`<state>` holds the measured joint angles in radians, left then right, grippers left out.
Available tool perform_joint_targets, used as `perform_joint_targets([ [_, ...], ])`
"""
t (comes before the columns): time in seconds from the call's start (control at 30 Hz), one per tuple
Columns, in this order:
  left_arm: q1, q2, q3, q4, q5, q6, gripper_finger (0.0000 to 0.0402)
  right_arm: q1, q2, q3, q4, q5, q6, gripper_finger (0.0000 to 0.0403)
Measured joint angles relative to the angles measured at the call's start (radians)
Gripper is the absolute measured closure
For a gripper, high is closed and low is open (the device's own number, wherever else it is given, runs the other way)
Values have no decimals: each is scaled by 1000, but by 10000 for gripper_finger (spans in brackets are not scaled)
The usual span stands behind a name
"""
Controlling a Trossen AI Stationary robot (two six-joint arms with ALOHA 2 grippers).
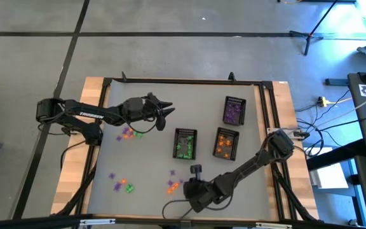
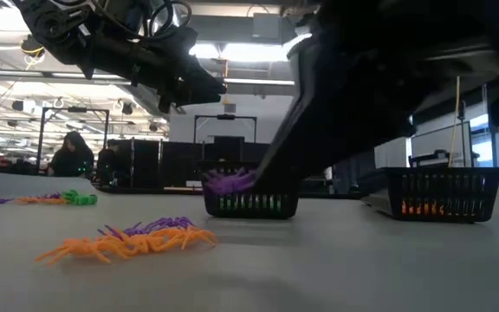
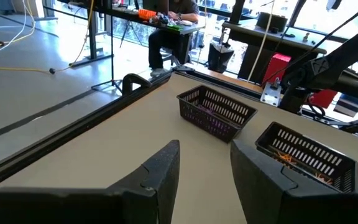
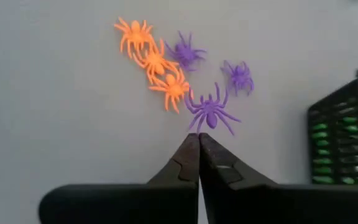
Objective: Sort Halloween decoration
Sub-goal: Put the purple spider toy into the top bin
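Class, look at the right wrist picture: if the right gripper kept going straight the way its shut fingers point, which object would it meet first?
Most likely one of the loose spiders beyond the purple one already held in the shut right gripper; which one is unclear.

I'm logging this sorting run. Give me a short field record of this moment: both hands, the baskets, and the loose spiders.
left hand: open, raised over the table's left half, holding nothing
right hand: shut, holding a purple spider at its tips
baskets: green basket, orange basket, purple basket
loose spiders: orange and purple cluster by the right hand; mixed groups and on the left
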<state>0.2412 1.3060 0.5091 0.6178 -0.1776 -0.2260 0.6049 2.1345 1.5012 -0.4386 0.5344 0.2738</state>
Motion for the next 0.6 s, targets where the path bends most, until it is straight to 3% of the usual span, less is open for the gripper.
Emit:
perform_joint_targets([
  [0.17, 0, 0, 0, -3, 0, 0, 266, 24, -51, 26, -85, 76, 10, 402],
  [0.33, 0, 0, 0, 0, 0, 0, 266, 48, -178, -46, -100, 163, 34, 403],
  [0.43, 0, 0, 0, -1, 0, 0, 266, 52, -289, -177, -2, 185, 39, 403],
  [0.6, 0, 0, 0, -5, 0, 0, 266, 45, -521, -539, 266, 188, 82, 403],
])
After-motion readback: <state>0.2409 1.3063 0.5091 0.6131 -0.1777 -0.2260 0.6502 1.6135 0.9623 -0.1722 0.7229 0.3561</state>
